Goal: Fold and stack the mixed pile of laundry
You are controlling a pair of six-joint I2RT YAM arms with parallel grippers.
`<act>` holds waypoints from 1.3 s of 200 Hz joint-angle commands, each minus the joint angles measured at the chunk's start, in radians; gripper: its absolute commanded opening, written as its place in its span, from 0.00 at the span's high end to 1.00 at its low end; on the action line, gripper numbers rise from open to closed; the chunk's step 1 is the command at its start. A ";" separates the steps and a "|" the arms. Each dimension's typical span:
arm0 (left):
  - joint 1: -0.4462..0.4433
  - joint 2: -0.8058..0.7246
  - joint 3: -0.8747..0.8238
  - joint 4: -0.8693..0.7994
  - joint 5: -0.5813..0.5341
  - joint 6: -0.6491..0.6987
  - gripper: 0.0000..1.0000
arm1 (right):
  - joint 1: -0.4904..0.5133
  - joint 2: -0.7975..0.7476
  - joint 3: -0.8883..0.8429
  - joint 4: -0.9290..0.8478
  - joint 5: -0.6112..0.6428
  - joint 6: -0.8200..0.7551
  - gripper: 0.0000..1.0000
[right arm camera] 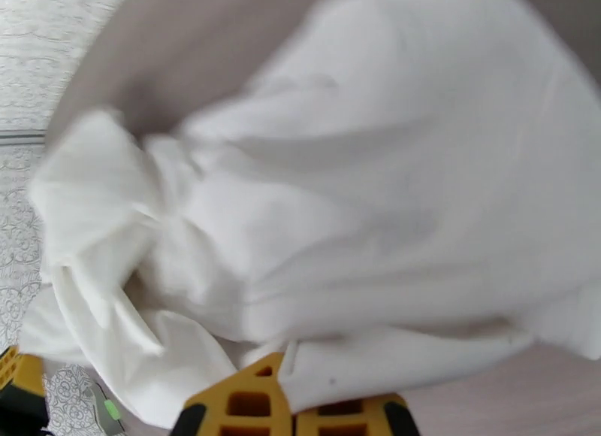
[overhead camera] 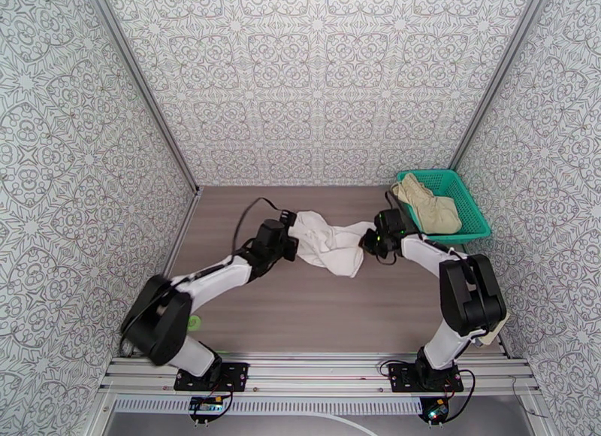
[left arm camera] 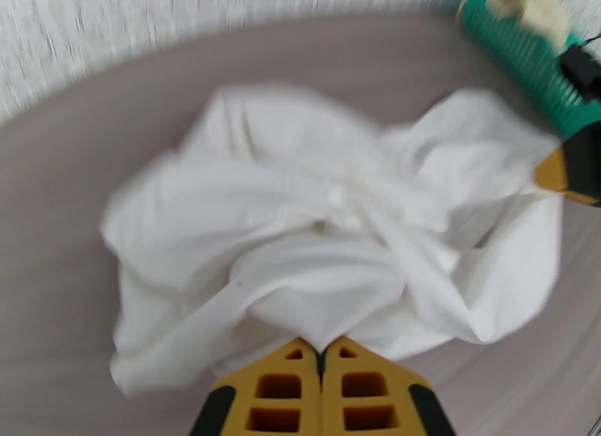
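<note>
**T-shirt bunched between both claws**

The worktop (overhead camera: 300,310) carries the white T-shirt (overhead camera: 330,243) near its centre, crumpled into a bunch. Collar and sleeves cannot be told apart in the folds. Whether the cloth rests on the surface or hangs just clear of it cannot be told. Both wrist views are motion-blurred.

The green basket (overhead camera: 472,201) sits at the far right corner. The beige shorts (overhead camera: 432,204) lie inside it, one end draped over the left rim.

The left claw (left arm camera: 321,351) grips the T-shirt's left side, fingers pressed together on a fold. The right claw (right arm camera: 289,370) pinches the opposite edge, with cloth caught between its fingers. In the top view, fabric covers the tips of both claws, and the garment spans the gap between them.
</note>
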 commanded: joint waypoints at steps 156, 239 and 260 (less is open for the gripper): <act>0.160 -0.151 0.817 -0.622 0.136 0.225 1.00 | -0.001 -0.095 0.863 -0.544 0.014 -0.183 1.00; 0.273 0.070 1.147 -0.485 0.166 0.253 1.00 | -0.024 0.263 1.547 -0.625 -0.071 -0.180 1.00; 0.224 -0.073 0.927 -0.465 0.117 0.265 1.00 | -0.024 0.110 1.237 -0.527 -0.109 -0.186 1.00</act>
